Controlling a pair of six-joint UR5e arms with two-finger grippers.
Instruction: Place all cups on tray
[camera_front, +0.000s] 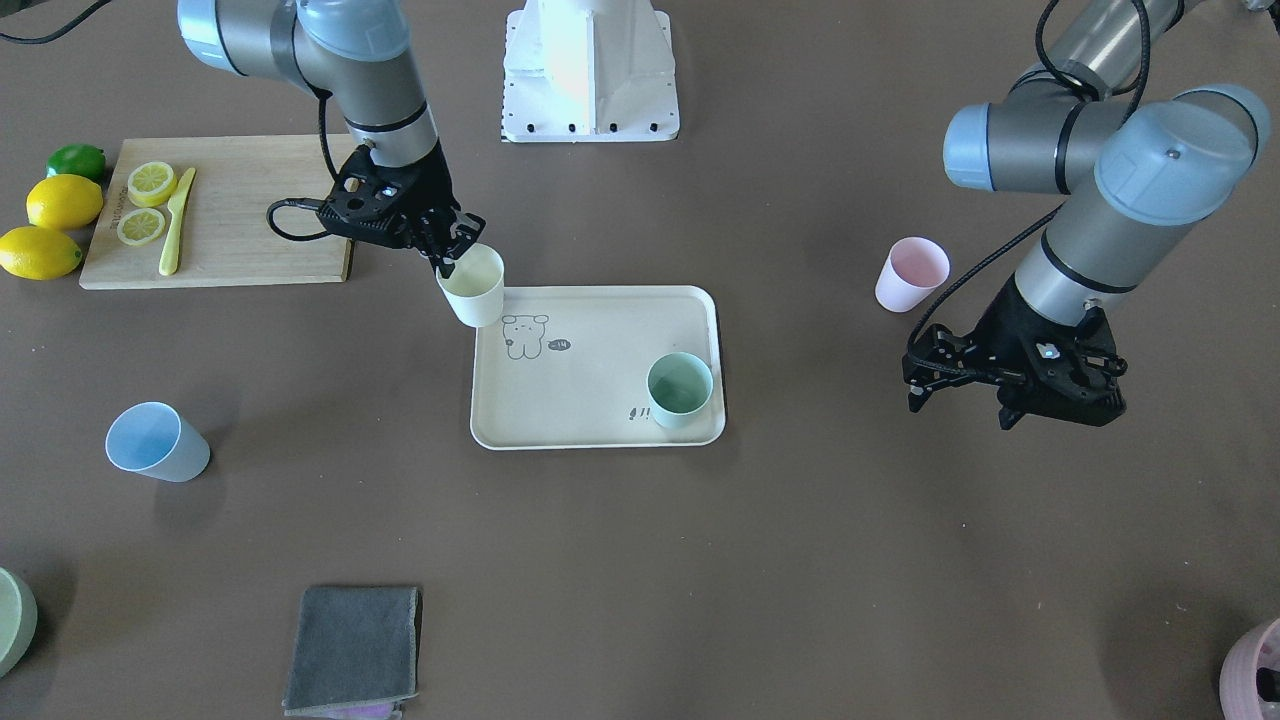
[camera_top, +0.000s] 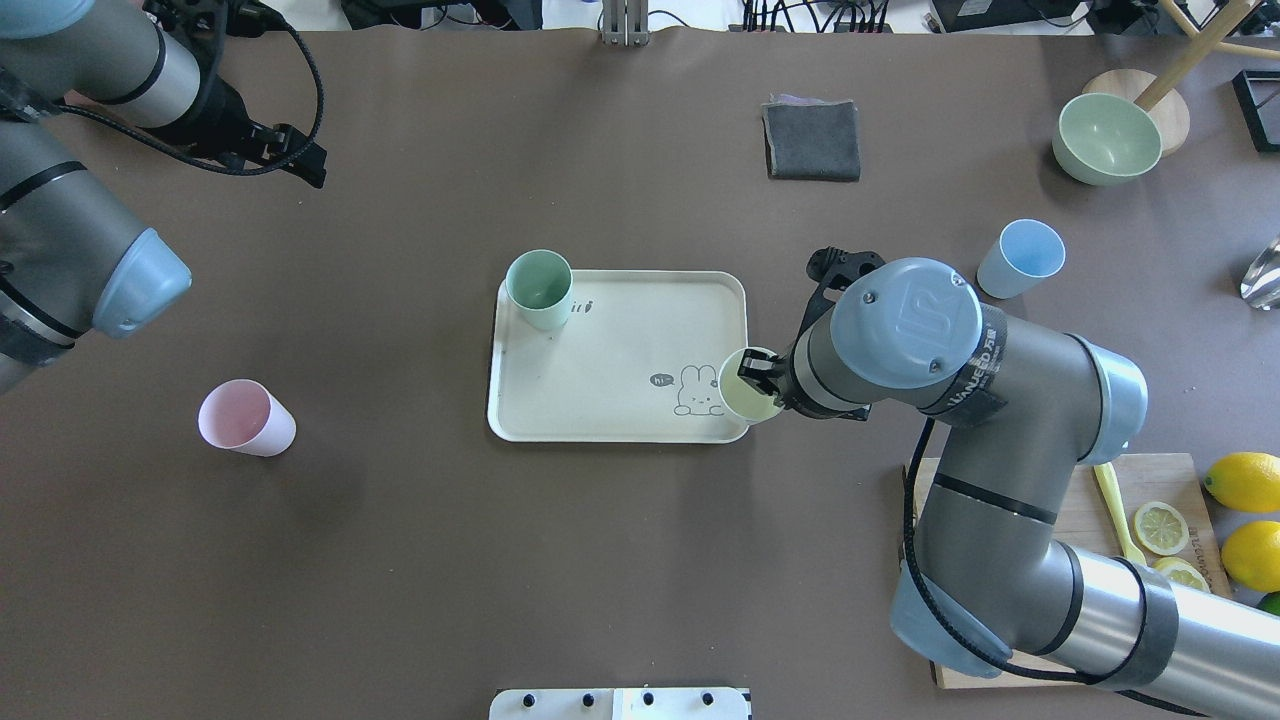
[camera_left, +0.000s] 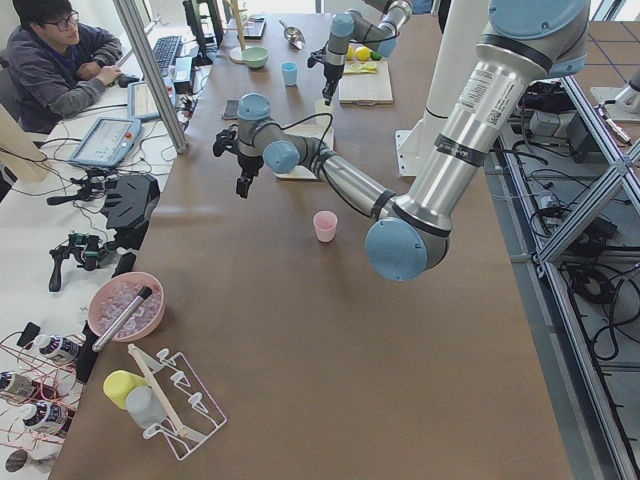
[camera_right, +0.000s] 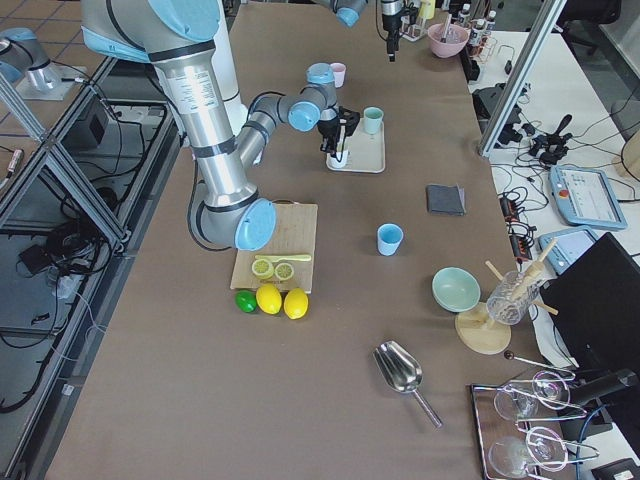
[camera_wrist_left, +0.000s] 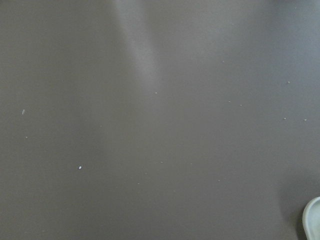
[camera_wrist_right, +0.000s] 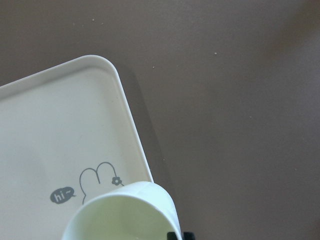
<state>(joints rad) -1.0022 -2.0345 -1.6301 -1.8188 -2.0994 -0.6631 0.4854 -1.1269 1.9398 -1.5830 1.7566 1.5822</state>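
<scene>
Facing the robot: green cup (camera_front: 680, 390) on the tray (camera_front: 600, 425), blue cup (camera_front: 155, 442) and pink cup (camera_front: 910, 275) on the tabletop (camera_front: 700, 560), so two are left; left gripper (camera_front: 962, 405) spread near pink. Overhead, the right gripper (camera_top: 752, 370) clamps the yellow cup (camera_top: 745, 402) by its rim over the tray's edge; its wrist view agrees.

— What lay nearest the right fingers (camera_front: 445, 264)?
— The white tray, just below them, then a wooden cutting board (camera_front: 250, 215) on the desk (camera_front: 800, 560). It carried two lemon slices (camera_front: 151, 183) and a yellow knife (camera_front: 176, 222).
— And past the board?
— Two whole lemons (camera_front: 64, 202) and a lime (camera_front: 76, 160), just off its end away from those fingers. A folded gray cloth (camera_front: 353, 648) lay well apart from them, and a sage-green bowl (camera_top: 1107, 138) farther still.
</scene>
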